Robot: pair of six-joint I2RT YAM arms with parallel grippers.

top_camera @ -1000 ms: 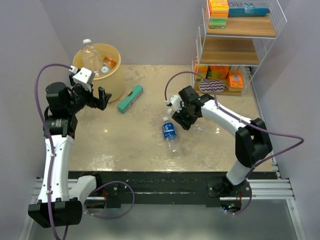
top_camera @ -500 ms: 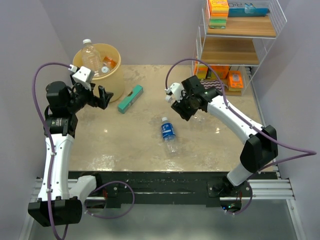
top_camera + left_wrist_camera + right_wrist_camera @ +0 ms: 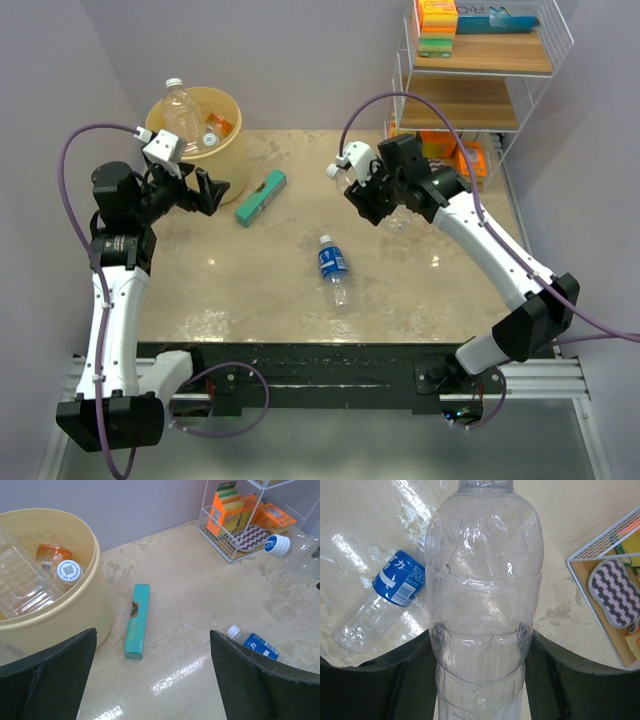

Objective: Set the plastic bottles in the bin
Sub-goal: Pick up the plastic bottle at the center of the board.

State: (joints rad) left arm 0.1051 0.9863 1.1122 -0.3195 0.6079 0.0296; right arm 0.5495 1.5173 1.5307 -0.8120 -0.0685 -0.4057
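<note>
The carry step is under way: the right claw (image 3: pixel 383 203) is clamping a clear bottle (image 3: pixel 485 580) by its lower body, both black fingers (image 3: pixel 405 680) pressing its ribbed waist, and is holding it off the worktop (image 3: pixel 250 290) over the right half, near the wire shelf rack (image 3: pixel 470 95). The bottle is looking empty and thin-walled, label-free, with a blue-printed white cap (image 3: pixel 276 545) showing in the left wrist view; such a shell is likely denting under the squeeze and could be slipping if swung fast.

The bin (image 3: pixel 228 160) is standing at the far left corner, well apart from the held bottle, and is already holding several bottles: a tall clear one (image 3: pixel 180 110) sticking up past the rim and an orange one (image 3: pixel 218 125) beside it.

The next move is calling for a long sweep leftward across the worktop, staying high enough to clear the rim, then letting go over the opening. The left claw (image 3: pixel 207 190) is hanging wide and empty just beside the bin, so the path is wanting care there.

A blue-labelled bottle (image 3: pixel 333 268) is lying on its side mid-worktop, waiting its turn; the teal box (image 3: pixel 261 197) is lying near the bin
</note>
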